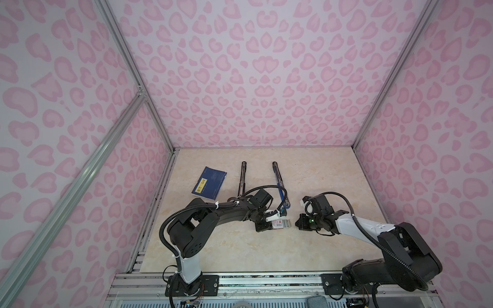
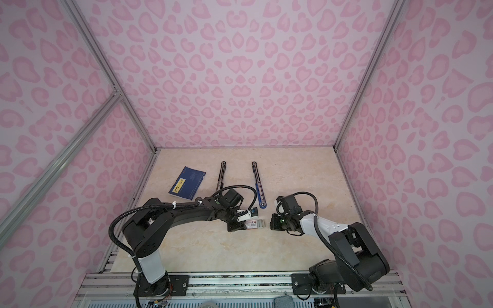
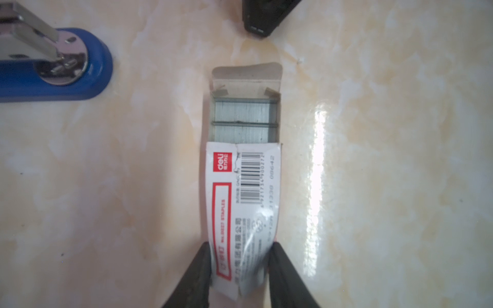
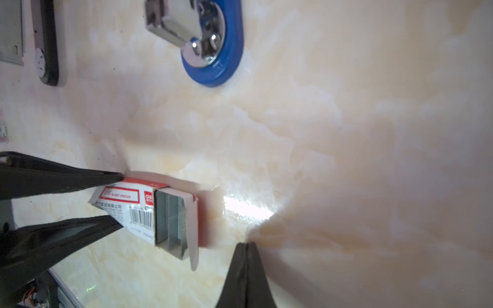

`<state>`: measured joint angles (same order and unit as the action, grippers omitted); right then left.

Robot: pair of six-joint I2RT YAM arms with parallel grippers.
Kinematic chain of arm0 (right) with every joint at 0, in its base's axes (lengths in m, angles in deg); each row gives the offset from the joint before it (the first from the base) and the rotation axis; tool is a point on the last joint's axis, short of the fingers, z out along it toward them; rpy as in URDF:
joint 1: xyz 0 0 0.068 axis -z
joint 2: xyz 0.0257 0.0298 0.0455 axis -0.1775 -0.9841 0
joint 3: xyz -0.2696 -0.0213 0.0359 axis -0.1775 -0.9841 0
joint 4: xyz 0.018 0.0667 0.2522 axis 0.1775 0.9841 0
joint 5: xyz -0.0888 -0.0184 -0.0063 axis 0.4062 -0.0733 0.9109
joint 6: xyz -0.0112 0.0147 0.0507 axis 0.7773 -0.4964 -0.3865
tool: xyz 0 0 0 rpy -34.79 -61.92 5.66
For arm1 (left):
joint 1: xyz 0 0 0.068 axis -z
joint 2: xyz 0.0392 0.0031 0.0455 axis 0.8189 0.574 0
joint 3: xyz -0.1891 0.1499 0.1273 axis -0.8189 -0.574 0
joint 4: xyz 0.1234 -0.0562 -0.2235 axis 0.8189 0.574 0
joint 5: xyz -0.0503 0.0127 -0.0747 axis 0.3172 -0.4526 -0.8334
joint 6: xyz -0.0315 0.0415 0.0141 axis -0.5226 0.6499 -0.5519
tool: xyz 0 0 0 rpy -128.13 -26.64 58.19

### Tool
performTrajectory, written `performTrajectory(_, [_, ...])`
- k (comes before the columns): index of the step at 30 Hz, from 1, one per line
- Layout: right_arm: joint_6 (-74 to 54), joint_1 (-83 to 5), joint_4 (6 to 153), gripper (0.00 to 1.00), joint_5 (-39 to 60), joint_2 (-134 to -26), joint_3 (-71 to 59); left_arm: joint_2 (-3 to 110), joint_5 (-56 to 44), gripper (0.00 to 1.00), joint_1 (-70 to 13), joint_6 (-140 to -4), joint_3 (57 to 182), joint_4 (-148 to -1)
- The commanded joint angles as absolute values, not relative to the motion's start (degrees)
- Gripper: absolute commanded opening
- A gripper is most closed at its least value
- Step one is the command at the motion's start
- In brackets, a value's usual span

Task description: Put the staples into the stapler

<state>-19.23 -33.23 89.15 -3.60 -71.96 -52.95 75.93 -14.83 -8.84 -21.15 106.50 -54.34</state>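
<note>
Left gripper [image 3: 241, 248] clamps staple box [image 3: 245, 192] mid-desk, staples [image 3: 244, 114] exposed; right gripper [image 4: 246, 245] pinched closed, empty. Blue stapler [image 3: 53, 80] open; loading remains.

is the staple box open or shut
Open: the staple box has its end flap folded out, and the staples show in rows inside. The left gripper pinches its closed end.

The staples [image 3: 244, 113] show only in part; the box sleeve [image 3: 245, 192] covers the rest. The blue stapler [image 3: 90, 80] is cut off by the left wrist view's edge. Sleeve small print — blurred, unreadable.
</note>
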Motion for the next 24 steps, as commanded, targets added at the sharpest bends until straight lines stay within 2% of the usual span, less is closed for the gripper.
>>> performTrajectory(1, [-18.65,-33.25,92.37,0.01,-2.64,-70.61,-53.79,75.84,-13.82,0.38,-8.95,-21.54,106.9,-51.54])
performTrajectory(5, [-19.75,-33.49,90.29,0.2,-4.36,-68.26,-53.47,76.14,-13.98,0.39,-8.92,-21.86,107.09,-51.31])
performTrajectory(12, [-22.2,-35.97,85.83,0.31,-6.29,-71.6,-51.54,76.37,-13.9,0.39,-8.93,-21.97,107.33,-51.32])
performTrajectory(17, [-23.09,-38.38,84.34,0.3,-4.9,-74.5,-49.6,76.28,-13.99,0.39,-8.94,-22.06,107.11,-51.38])
performTrajectory(24, [-22.62,-38.27,86.33,0.13,-1.89,-77.73,-48.93,76.1,-13.99,0.39,-8.93,-22.12,106.89,-51.64])
